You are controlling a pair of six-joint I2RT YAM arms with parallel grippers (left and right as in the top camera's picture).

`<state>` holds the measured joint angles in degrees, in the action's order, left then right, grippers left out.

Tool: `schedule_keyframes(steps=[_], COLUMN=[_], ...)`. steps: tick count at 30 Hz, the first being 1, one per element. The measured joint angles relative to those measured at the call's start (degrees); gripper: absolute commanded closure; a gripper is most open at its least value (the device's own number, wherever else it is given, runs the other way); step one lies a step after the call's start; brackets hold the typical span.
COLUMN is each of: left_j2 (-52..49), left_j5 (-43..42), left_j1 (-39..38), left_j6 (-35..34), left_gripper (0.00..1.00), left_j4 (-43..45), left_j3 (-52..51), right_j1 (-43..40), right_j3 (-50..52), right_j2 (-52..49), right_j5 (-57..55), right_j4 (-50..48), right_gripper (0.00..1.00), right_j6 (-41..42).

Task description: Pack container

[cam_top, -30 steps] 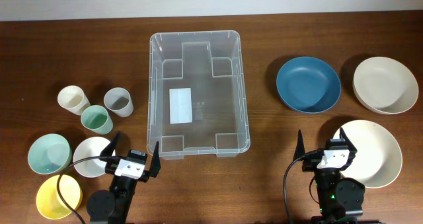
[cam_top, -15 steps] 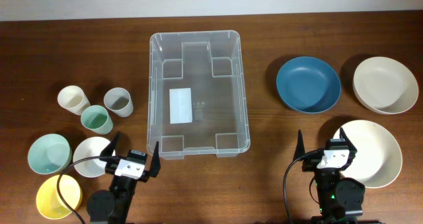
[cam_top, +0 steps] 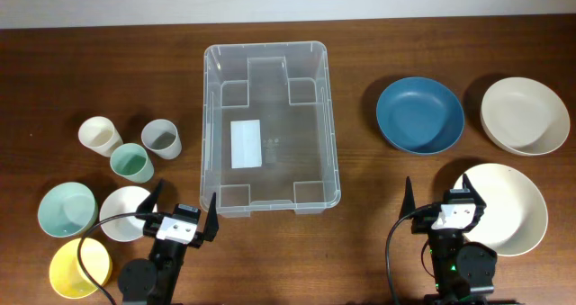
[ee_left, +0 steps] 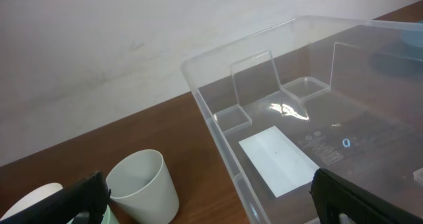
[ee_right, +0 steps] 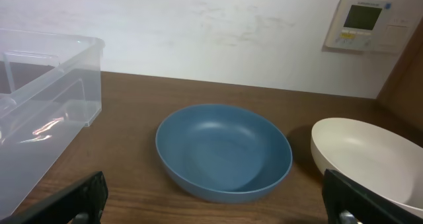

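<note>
The clear plastic container (cam_top: 301,152) sits upright on the wooden bench (cam_top: 360,224) at the upper middle of the overhead frame, nothing inside it, a white label (cam_top: 246,144) on its base. At the lower left the left gripper (cam_top: 186,192) rests with its fingers spread wide and holding nothing, just below the container's near left corner. At the lower right the right gripper (cam_top: 439,183) is likewise spread wide and bare. Left of the container stand a cream cup (cam_top: 99,135), a grey cup (cam_top: 161,138) and a green cup (cam_top: 132,162). Below them lie a mint bowl (cam_top: 67,208), a white bowl (cam_top: 124,211) and a yellow bowl (cam_top: 78,267). Right of the container lie a blue bowl (cam_top: 419,114), a cream bowl (cam_top: 525,116) and, lower, a larger cream bowl (cam_top: 513,206) partly behind the right arm.
</note>
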<state>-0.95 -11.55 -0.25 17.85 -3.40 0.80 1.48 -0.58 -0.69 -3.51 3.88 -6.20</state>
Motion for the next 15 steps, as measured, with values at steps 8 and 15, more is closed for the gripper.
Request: schedule_keyframes(steps=[8, 15], left_j2=[0.0, 0.0], left_j5=[1.0, 1.5], left_j1=[0.0, 0.0], left_j6=[0.0, -2.5], left_gripper=[0.01, 0.01], left_j4=[0.3, -0.1], left_j3=[0.0, 0.0], right_j1=[0.0, 0.0], right_j3=[0.0, 0.0], right_j2=[0.0, 0.0], right_j5=[0.2, 0.2], right_j4=[-0.7, -4.2], right_gripper=[0.01, 0.01], right_j6=[0.1, 6.4])
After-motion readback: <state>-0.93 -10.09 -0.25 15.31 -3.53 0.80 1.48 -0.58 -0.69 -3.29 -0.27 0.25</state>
